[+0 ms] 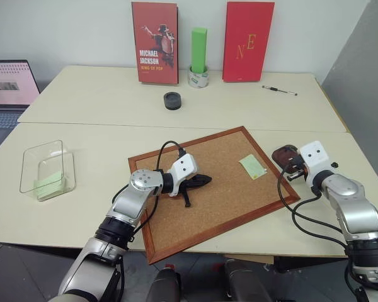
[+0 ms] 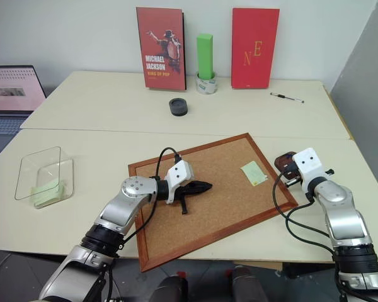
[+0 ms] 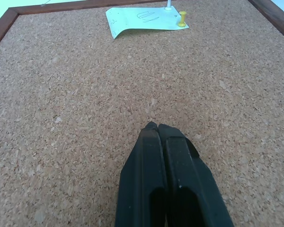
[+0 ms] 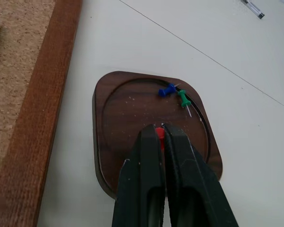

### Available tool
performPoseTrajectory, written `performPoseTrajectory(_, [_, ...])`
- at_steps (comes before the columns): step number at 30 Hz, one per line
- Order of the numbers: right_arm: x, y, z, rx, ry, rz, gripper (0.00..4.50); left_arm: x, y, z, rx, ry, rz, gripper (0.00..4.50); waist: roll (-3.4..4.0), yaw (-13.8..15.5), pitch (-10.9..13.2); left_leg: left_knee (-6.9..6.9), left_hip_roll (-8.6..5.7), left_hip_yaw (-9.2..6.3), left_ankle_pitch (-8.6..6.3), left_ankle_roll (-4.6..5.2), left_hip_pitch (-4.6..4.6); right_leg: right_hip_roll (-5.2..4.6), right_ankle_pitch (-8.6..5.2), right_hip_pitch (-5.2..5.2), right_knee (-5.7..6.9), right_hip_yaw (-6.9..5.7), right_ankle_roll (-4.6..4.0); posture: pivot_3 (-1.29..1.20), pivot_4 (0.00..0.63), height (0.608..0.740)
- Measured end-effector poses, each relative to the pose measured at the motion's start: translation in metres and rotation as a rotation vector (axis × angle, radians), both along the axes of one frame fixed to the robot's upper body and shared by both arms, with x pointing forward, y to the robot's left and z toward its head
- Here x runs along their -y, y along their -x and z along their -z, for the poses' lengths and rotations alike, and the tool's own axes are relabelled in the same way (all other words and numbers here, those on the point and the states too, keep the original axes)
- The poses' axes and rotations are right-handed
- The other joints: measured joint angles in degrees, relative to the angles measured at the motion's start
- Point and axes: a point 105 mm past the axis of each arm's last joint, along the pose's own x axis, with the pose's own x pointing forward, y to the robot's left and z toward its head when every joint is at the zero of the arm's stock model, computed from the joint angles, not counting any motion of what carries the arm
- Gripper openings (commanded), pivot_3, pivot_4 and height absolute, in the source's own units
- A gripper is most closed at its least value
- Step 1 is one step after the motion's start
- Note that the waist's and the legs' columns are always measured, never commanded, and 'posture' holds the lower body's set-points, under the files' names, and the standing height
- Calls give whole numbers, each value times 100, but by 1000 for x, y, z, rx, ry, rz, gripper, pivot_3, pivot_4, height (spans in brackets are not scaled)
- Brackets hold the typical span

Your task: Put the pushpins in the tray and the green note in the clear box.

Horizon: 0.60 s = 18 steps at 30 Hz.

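Observation:
The dark brown tray (image 4: 123,109) sits on the table just right of the corkboard's right edge. A blue pushpin (image 4: 167,90) and a green pushpin (image 4: 183,98) lie in it. My right gripper (image 4: 159,128) hovers over the tray, shut on a red pushpin (image 4: 159,133) at its fingertips. The pale green note (image 1: 252,166) lies on the corkboard near its right corner, with a yellow pushpin (image 3: 181,20) stuck at its edge. My left gripper (image 3: 157,126) rests shut and empty on the middle of the cork. The clear box (image 1: 31,165) stands far left with a green slip (image 1: 48,184) inside.
The wood-framed corkboard (image 1: 208,207) lies tilted across the near table. A laptop (image 1: 6,88) is at the far left. At the back stand two red books, a green block (image 1: 199,49) in a tape roll, a black round object (image 1: 172,100) and a pen (image 1: 279,90).

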Motion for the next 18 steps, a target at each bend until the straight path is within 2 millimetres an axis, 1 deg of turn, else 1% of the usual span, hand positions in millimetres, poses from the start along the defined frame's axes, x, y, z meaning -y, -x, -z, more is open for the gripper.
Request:
performPoseTrajectory(2, [1, 0, 4, -9, -4, 5, 1303, 0, 0, 0, -1, 0, 2, 0, 0, 0, 0, -1, 0, 0, 0, 0, 0, 0, 0, 0, 0, 1, 0, 0, 150, 740])
performPoseTrajectory(8, [1, -1, 2, 2, -4, 9, 2460, 0, 0, 0, 0, -3, 2, 0, 0, 1, 0, -1, 0, 0, 0, 0, 0, 0, 0, 0, 0, 1, 0, 0, 150, 740])
performPoseTrajectory(10, [1, 0, -1, 13, -7, 8, 2901, 0, 0, 0, 0, -3, 2, 0, 0, 1, 0, -1, 0, 0, 0, 0, 0, 0, 0, 0, 0, 1, 0, 0, 150, 740])
performPoseTrajectory(12, [1, 1, -10, 42, -16, 8, 3395, 0, 0, 0, 0, -3, 3, 0, 0, 2, 0, -1, 0, 0, 0, 0, 0, 0, 0, 0, 0, 0, 0, 0, 150, 740])
performPoseTrajectory(15, [6, 2, -16, 62, -18, 29, 4045, 0, 0, 0, 0, -3, 4, 0, 0, 3, 0, -1, 0, 0, 0, 0, 0, 0, 0, 0, -1, 0, 0, 0, 150, 740])
performPoseTrajectory(18, [9, 4, -12, 50, -8, 41, 4045, 0, 0, 0, 0, -4, 4, 0, 0, 3, 0, -1, 0, 0, 0, 0, 0, 0, 0, 0, -1, 1, 0, 0, 150, 740])
